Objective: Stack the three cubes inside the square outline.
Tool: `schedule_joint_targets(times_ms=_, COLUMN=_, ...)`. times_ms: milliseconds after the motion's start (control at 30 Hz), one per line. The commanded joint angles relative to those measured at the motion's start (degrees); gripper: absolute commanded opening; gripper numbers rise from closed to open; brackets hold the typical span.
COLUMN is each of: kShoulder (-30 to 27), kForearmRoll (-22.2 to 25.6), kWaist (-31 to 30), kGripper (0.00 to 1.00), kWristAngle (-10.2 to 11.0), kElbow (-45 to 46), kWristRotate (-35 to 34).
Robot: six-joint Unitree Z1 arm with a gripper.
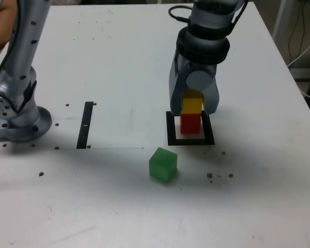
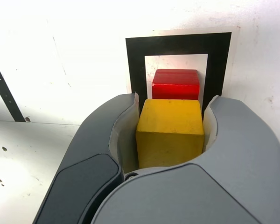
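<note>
White counter (image 1: 119,77), matte, speckled with small dark specks, carries everything in view. Square outline (image 1: 190,139) lies flat right of centre in the exterior view, a black border around a white inside, its edges roughly parallel to the counter edges. Red cube (image 1: 190,124) sits inside the outline on the white, flat on one face, sides near square to the border; no long axis to record, all three blocks being cubes. Yellow cube (image 1: 192,105) is directly above the red cube; in the exterior view the two look to be touching, but the seam is too small to confirm contact. In the wrist view the yellow cube (image 2: 170,130) sits level between the two grey fingers (image 2: 107,140), and the red cube (image 2: 175,84) shows beyond it within the outline (image 2: 135,70). Gripper (image 1: 193,106) hangs straight down from the arm over the outline, jaws closed against the yellow cube's two opposite sides, pinching it. Green cube (image 1: 163,164) rests on the counter outside the outline, near its front-left corner in the exterior view, turned at an angle to the border. Narrow black strip (image 1: 86,124) lies well apart at the exterior view's left, near the arm base (image 1: 20,124). No readable writing or labels.
</note>
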Motion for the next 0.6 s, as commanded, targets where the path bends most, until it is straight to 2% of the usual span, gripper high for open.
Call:
schedule_joint_targets(times_ms=0, kShoulder=0.73, kForearmRoll=-0.26, kWaist=0.23, kGripper=0.37, kWristAngle=-0.03, kElbow=0.31, kWristRotate=0.17)
schedule_joint_targets(times_ms=400, kShoulder=1.19, kForearmRoll=-1.31, kWaist=0.47, kGripper=0.38, kWristAngle=-0.78, kElbow=0.38, kWristRotate=0.31)
schedule_joint_targets(times_ms=567, kShoulder=1.47, kForearmRoll=-1.41, kWaist=0.65, kGripper=0.44, kWristAngle=-1.09, kElbow=0.64, kWristRotate=0.31)
